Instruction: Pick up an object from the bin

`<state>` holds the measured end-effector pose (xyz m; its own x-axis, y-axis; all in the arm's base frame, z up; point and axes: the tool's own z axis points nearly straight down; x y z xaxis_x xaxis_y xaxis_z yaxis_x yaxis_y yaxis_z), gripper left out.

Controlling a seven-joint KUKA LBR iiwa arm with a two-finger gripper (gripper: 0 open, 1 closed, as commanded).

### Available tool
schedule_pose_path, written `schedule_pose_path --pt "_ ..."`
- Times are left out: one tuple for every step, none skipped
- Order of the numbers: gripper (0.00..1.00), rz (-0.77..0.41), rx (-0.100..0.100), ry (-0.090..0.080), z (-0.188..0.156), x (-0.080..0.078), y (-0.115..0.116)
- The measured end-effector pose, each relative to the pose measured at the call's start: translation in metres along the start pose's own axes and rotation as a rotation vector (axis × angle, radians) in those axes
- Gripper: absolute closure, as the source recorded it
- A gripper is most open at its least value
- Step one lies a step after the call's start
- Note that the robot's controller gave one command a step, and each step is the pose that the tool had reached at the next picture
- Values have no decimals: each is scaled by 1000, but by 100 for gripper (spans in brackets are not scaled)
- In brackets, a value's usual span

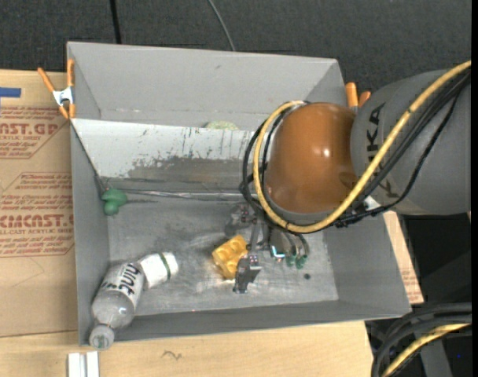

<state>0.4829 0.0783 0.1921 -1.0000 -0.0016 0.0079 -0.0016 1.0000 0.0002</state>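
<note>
Yellow studded plastic block (pixel 228 255) on the bin (pixel 168 234) floor near the front wall, just beside the gripper (pixel 245 276). Cannot tell whether open or clenched. Probably light, stiff, slick: grip across flat sides, not studs.

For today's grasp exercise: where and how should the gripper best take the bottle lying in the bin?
Take the bottle across its middle, from above, probably: it lies on its side, slanted, long sides free, one end close to the bin wall.

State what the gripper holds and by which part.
Cannot be told. The gripper is down beside the yellow block, at its right side; no hold shows.
</note>
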Motion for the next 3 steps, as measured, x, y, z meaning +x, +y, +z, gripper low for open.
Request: schedule_pose_path --pt "0 1 -1 -8 -4 -2 0" --pt "0 -90 0 -13 64 -27 -27" --pt "0 -115 0 -4 122 -43 -44"
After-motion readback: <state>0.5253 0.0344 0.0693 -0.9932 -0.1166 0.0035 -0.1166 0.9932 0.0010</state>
